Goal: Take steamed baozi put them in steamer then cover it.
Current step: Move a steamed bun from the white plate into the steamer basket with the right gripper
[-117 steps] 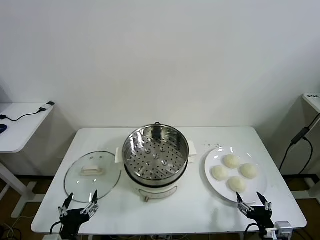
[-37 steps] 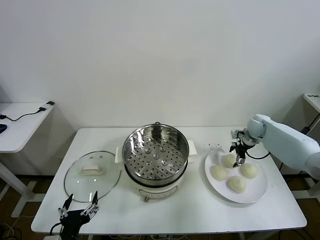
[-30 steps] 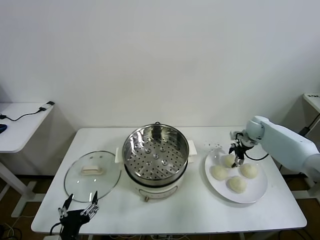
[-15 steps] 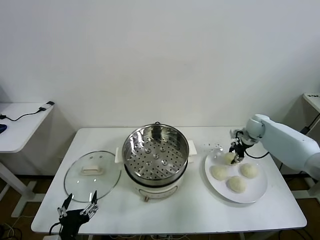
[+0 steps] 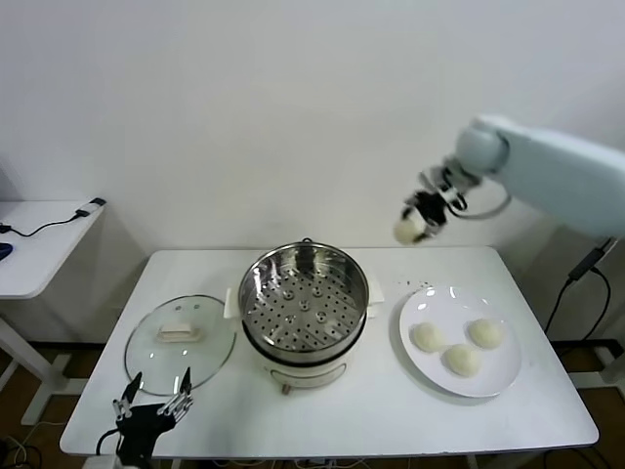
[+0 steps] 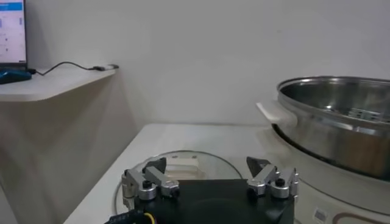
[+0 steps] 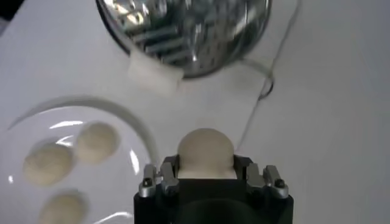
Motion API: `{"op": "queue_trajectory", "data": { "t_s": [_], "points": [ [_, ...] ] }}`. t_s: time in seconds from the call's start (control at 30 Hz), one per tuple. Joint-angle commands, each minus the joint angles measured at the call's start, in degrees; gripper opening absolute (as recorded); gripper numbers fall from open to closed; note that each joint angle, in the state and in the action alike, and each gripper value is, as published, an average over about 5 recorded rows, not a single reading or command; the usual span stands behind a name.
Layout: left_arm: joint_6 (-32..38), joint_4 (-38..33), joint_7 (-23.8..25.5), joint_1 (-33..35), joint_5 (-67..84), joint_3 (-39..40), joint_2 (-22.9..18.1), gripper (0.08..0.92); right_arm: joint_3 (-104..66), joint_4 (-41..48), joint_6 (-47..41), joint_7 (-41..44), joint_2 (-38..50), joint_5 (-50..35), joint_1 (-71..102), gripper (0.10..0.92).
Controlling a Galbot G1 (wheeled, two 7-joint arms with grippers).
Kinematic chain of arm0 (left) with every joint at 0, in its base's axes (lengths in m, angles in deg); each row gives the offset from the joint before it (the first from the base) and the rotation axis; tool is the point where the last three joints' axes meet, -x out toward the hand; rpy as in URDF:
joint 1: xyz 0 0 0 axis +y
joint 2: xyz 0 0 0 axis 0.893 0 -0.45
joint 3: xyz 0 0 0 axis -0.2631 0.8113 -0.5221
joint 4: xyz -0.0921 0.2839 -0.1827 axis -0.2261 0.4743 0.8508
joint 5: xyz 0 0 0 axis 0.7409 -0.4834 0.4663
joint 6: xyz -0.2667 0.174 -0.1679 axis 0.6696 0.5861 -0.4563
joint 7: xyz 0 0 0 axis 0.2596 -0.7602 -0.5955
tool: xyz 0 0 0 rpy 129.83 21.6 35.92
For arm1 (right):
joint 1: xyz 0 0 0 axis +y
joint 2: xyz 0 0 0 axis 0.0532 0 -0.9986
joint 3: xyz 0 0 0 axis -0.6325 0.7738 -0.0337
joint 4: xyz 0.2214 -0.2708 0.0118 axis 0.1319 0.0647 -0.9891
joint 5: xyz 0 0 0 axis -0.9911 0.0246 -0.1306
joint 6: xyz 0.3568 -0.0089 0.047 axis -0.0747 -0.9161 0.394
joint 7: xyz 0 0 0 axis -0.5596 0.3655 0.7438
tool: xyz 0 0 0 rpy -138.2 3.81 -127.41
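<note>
While our right gripper point(image 5: 418, 221) pinches small cream-white dough bun point(image 7: 205, 150) high between white plate point(image 5: 500, 376) and shiny perforated steel steamer point(image 5: 304, 295), we judge it soft, light, dentable: hold sides gently. Left gripper point(image 5: 153, 409) spread, parked by table's near edge.

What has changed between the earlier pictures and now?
The right gripper closed on one baozi and lifted it off the plate, toward the steamer. Three baozi, the glass lid and the open left gripper stayed put.
</note>
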State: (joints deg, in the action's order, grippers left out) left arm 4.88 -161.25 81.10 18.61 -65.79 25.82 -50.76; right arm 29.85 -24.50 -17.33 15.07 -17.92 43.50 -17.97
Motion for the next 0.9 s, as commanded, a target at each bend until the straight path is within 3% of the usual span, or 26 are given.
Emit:
{"op": "queue_trajectory", "data": {
  "t_s": [0.03,0.17,0.4,0.6,0.9],
  "points": [
    [-0.37,-0.14,-0.02,-0.29,-0.24,-0.06,0.12,0.823,5.68,-15.82,18.79,-1.50,-10.94,3.54,-10.50,0.602],
    [-0.50,-0.15,-0.05,-0.49,-0.15,-0.23,0.18,0.823,4.37,-12.71,22.43,-2.47,-11.43,11.65,-2.88,0.602],
    [-0.76,-0.14,-0.07,-0.55,-0.16,-0.18,0.18,0.823,-1.55,0.08,28.10,-4.37,-11.76,29.11,10.92,0.602],
    [-1.18,-0.13,-0.20,-0.68,0.19,-0.36,0.10,0.823,-6.10,8.47,29.24,-6.20,-15.39,33.84,19.10,0.602],
    [-1.08,-0.14,-0.36,-0.53,0.66,-0.67,0.16,0.823,-9.75,20.21,29.80,-8.45,-22.30,34.37,24.03,0.602]
  ]
}}
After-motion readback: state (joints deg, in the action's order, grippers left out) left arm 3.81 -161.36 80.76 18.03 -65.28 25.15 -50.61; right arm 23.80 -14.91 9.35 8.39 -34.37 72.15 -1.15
